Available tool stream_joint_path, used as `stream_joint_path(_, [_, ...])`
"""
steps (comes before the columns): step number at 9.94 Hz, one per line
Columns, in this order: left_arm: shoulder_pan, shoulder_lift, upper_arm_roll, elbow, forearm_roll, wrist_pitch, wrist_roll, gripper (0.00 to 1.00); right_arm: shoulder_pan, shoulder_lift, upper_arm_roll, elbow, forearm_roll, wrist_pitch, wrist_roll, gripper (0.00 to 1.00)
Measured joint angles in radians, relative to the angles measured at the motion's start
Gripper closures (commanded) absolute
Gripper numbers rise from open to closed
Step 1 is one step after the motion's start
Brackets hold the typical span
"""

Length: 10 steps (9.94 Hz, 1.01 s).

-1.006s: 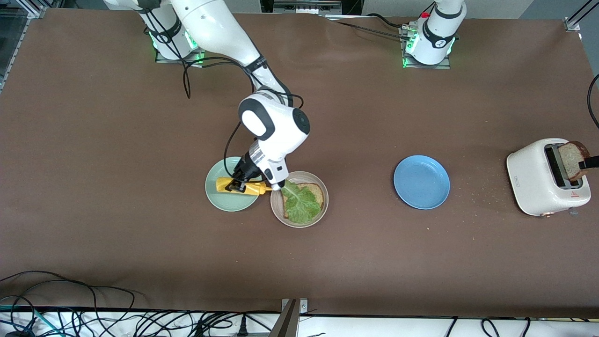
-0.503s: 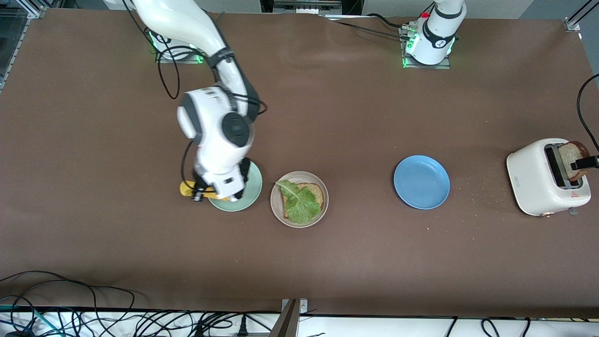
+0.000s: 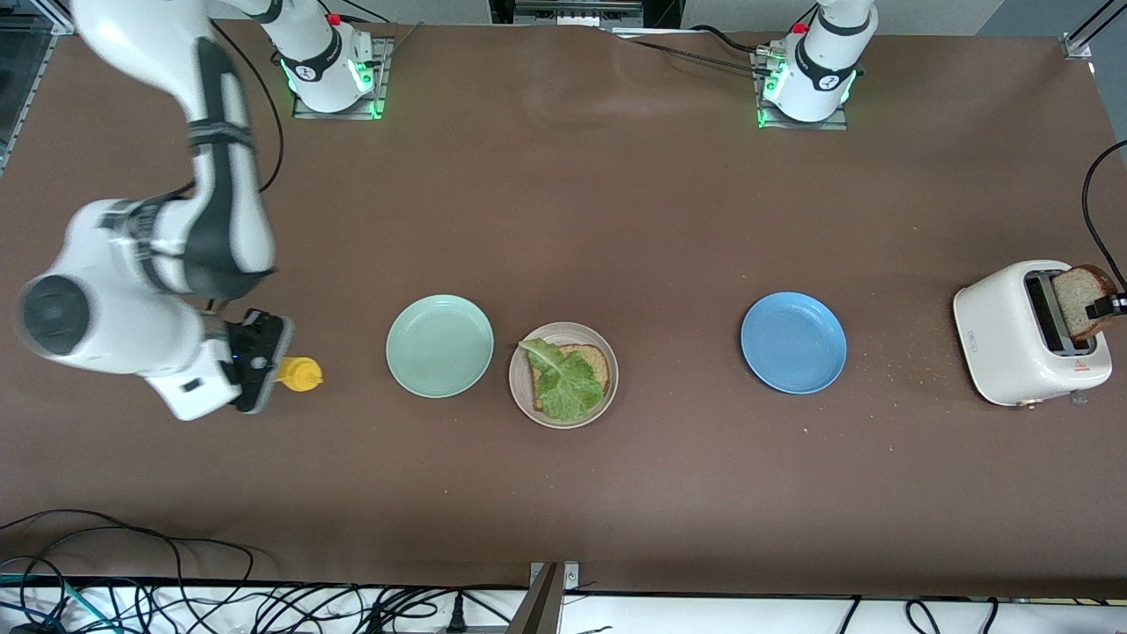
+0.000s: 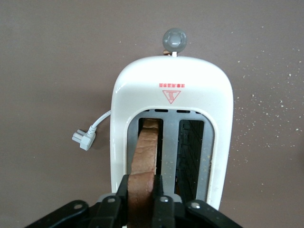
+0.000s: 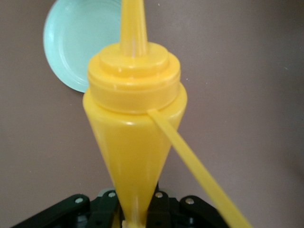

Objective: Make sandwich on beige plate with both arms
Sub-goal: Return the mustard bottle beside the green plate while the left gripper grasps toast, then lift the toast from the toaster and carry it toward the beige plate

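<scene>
The beige plate [image 3: 516, 392] holds one brown bread slice [image 3: 593, 358] with a green lettuce leaf [image 3: 561, 385] on it. A second bread slice [image 3: 1074, 298] [image 4: 146, 147] stands in a slot of the white toaster [image 3: 1008, 339] [image 4: 173, 102], and my left gripper [image 3: 1105, 306] [image 4: 141, 194] is closing on its top edge. My right gripper [image 3: 268, 365] [image 5: 137, 211] is shut on a yellow sauce bottle [image 3: 301, 375] [image 5: 135, 128]. It holds the bottle over bare table toward the right arm's end, nozzle pointing at the mint green plate [image 3: 439, 346] [image 5: 76, 38].
A blue plate [image 3: 793, 342] lies between the beige plate and the toaster. Crumbs dot the table around the toaster. The toaster's white plug [image 4: 84, 139] lies loose beside it. Cables run along the table edge nearest the front camera.
The right arm swung the yellow bottle away from the beige plate, past the mint plate, toward its own end of the table. The left gripper began to close on the bread slice in the toaster.
</scene>
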Motion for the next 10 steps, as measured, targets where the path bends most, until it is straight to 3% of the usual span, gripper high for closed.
stream_joint_path(3, [-0.025, -0.01, -0.007, 0.078, 0.0, -0.108, 0.0, 1.0, -0.183, 0.006, 0.001, -0.081, 0.252, -0.089, -0.304, 1.0])
stream_joint_path(7, [-0.107, -0.008, -0.008, 0.205, 0.0, -0.299, -0.002, 1.0, -0.318, 0.051, 0.006, -0.206, 0.472, -0.188, -0.568, 1.0])
stream_joint_path(10, [-0.17, -0.005, -0.01, 0.275, -0.018, -0.398, -0.008, 1.0, -0.397, 0.154, 0.011, -0.257, 0.587, -0.231, -0.821, 1.0])
